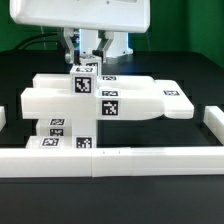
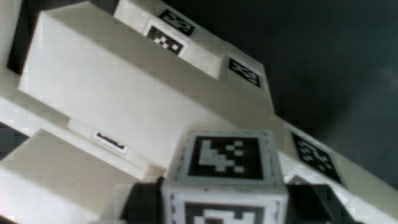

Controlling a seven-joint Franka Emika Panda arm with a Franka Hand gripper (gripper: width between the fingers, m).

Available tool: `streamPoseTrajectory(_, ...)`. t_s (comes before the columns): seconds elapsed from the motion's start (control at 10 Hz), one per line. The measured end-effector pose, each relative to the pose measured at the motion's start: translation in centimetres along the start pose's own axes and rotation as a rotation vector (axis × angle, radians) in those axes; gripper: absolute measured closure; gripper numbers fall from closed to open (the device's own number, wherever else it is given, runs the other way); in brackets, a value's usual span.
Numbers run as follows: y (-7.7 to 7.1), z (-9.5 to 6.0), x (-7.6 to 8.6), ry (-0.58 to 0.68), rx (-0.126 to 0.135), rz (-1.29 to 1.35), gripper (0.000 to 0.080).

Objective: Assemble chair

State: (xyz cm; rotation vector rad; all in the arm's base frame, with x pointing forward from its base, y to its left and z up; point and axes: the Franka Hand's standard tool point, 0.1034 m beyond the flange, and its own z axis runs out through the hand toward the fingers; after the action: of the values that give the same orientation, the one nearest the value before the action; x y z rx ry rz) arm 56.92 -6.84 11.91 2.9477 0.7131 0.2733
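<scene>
- Later stage: several chair parts [image 1: 105,100] already put together
- Gripper [image 1: 85,66] sits around a small tagged block [image 2: 228,175]; fingers are closed on it
- Some joining remains

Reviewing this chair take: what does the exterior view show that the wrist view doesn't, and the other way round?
Only the exterior view: the white border rail along the front of the table, the robot's body above, the gripper coming down from above onto the back of the pile, and the small tagged parts at the front, toward that view's left.

Only the wrist view: a close look at the tagged block between the fingers, which are closed on it.

Both: the large flat white panel with its square tags.
</scene>
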Motion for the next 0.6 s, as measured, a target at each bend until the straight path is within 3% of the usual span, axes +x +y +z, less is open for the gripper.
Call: streamPoseTrajectory(0.6, 0.24, 0.04, -0.02, 0.004, -0.005, 0.473, 0.0518)
